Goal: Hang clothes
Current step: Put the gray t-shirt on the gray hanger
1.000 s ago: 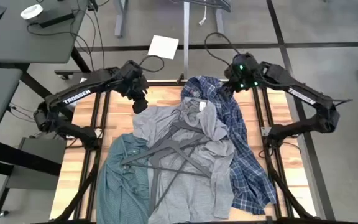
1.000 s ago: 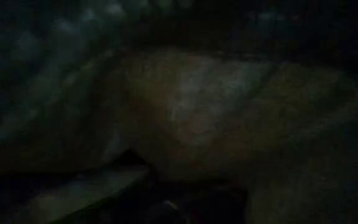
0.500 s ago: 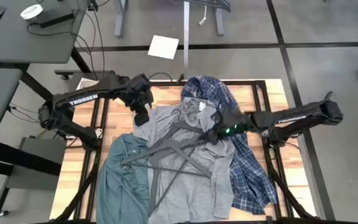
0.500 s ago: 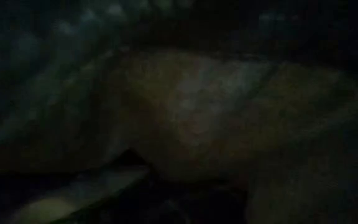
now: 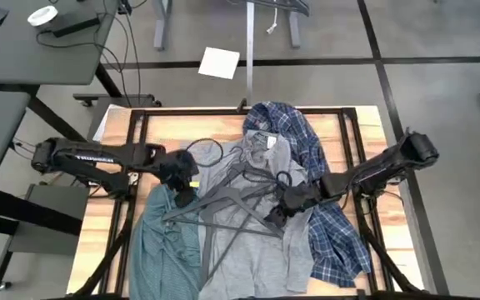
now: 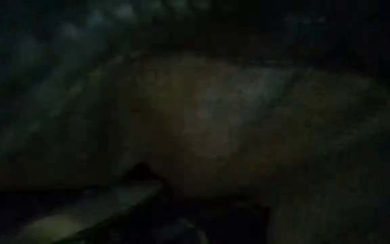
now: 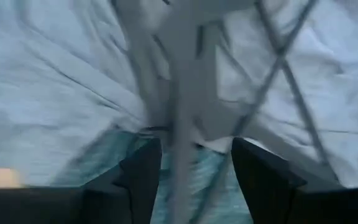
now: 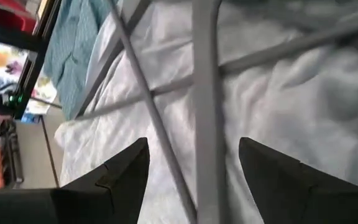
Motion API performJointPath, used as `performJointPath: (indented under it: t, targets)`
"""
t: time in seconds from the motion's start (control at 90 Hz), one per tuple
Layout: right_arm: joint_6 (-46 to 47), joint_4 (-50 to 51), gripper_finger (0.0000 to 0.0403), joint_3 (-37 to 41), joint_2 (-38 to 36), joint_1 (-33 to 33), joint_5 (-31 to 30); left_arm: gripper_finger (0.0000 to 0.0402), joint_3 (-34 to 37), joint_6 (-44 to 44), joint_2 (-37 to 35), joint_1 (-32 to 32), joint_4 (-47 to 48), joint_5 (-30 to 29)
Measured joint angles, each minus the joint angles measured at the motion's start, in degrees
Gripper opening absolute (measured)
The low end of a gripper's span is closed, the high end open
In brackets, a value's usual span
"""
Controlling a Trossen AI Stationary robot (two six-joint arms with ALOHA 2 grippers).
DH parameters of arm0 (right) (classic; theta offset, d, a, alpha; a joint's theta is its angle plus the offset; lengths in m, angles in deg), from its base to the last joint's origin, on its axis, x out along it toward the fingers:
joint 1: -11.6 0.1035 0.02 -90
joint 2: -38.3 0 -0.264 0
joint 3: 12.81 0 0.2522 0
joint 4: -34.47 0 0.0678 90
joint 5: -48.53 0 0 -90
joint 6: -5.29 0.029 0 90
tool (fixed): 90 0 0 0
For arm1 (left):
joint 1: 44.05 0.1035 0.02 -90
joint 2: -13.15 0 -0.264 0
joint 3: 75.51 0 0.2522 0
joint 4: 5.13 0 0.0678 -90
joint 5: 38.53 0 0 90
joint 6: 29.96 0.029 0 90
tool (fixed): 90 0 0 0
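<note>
On the grey tee (image 5: 252,242), flanked by green shirt (image 5: 163,242) and plaid shirt (image 5: 327,225), we see hangers (image 5: 232,200); left gripper (image 7: 191,171) and right gripper (image 8: 194,165) spread wide over them

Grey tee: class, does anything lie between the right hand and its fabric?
Yes. Thin dark hangers lie crossed on top of the grey tee, and the open right hand hovers with one hanger bar between its fingers. The left hand is open at the tee's edge by the green shirt.
</note>
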Motion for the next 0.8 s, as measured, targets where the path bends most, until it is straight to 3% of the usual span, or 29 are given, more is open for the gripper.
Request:
performJointPath:
  t: [0.244, 0.478, 0.567, 0.722, 0.8]
  targets:
    - [1.8, 0.0, 0.0232, -0.1, -1.8, 7.2, -5.4, 0.0180, -1.1, -2.3, 0.8, -2.1, 0.7, 1.0]
    - [4.0, 4.9, 0.0232, 0.0, -1.8, 10.7, -13.1, 0.0180, -1.3, -3.9, 0.6, -9.4, 2.1, -6.4]
    - [7.1, 6.0, 0.0232, 0.0, -1.8, 11.1, -17.3, 0.0180, -0.5, -4.6, 1.3, -12.5, -3.0, -7.6]
    - [7.8, 6.4, 0.0232, 0.0, -1.6, 9.5, -17.5, 0.0180, 3.3, -8.2, 2.1, -15.9, -12.4, -14.4]
    - [7.8, 5.4, 0.0232, -0.1, -0.1, 8.8, -17.5, 0.0180, 5.5, -9.8, 2.6, -16.1, -17.3, -14.9]
